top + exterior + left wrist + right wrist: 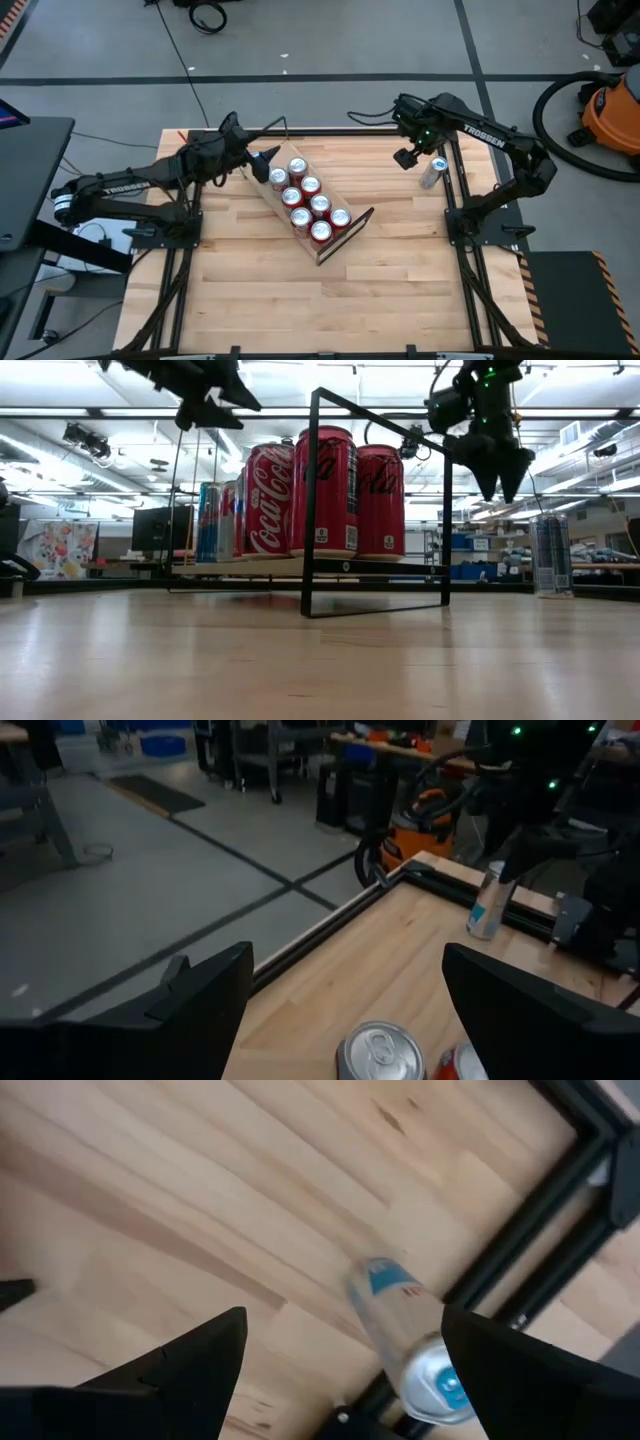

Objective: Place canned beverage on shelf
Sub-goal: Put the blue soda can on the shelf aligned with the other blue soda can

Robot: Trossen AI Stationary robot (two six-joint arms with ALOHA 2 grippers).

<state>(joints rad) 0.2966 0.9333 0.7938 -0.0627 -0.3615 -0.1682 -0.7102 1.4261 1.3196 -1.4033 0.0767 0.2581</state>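
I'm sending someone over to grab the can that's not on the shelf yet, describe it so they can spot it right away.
Find the wooden table, then its far right edge by the black frame rail. A slim silver-and-blue can stands there alone, upright, under the right gripper. The other cans, mostly red, sit packed on the shelf mid-table.

Count, from the high view:
- Red cans (310, 185) standing on the shelf (262, 193): seven, in two rows.
- Silver-and-blue can on the shelf (279, 178): one, at the end nearest the left arm.
- Slim silver-and-blue can (433, 172) off the shelf, on the counter (300, 300) near the right arm: one.
- Shelves: one.
- Arms: two, each with one pincer.
- Cans overall: nine.
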